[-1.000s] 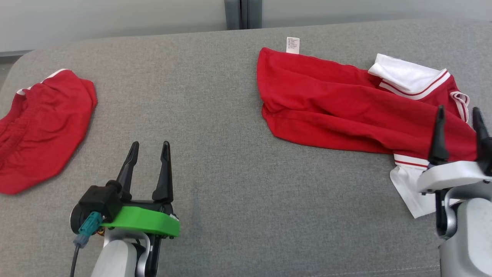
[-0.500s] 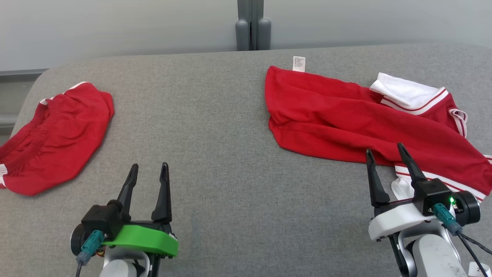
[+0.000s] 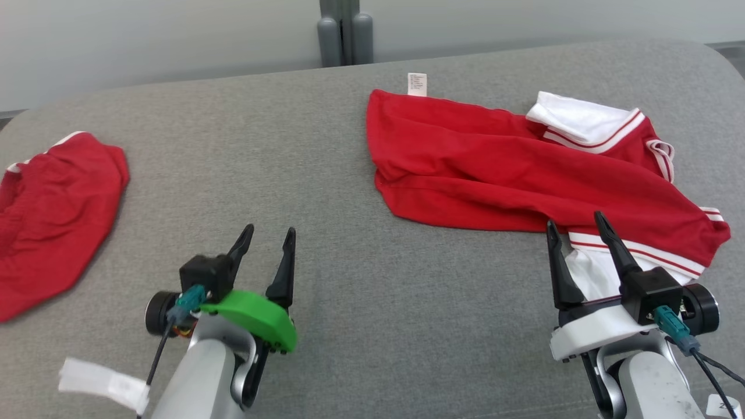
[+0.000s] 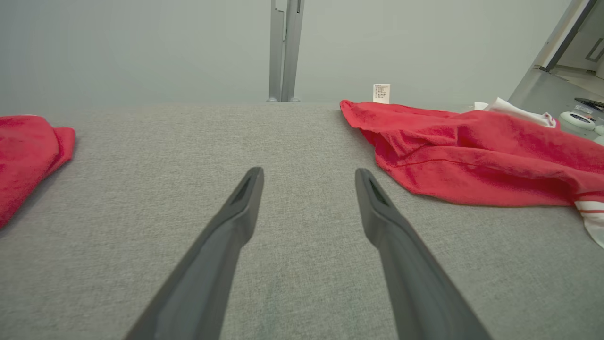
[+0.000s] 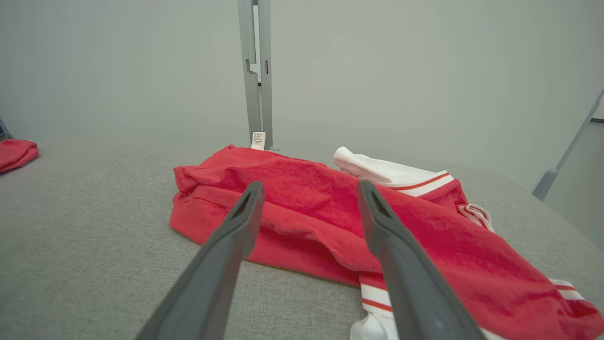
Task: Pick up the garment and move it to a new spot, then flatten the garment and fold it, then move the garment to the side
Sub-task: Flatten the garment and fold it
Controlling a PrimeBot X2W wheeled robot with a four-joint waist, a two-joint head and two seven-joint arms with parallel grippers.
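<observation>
Two spread, empty pincers, the left pincer (image 3: 269,230) and right pincer (image 3: 575,220), suggest pick-up is pending: the right should clamp the near edge of the crumpled red-and-white fabric garment (image 3: 495,169).

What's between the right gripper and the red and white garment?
Nothing visible. The open right gripper is right at the near edge of the red and white garment, with no object between them on the grey surface.

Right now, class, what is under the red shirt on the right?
White cloth with red stripes pokes out from under the shirt at its near edge, and the shirt lies on the grey surface. How far that cloth runs beneath, and whether anything else is there, is covered.
</observation>
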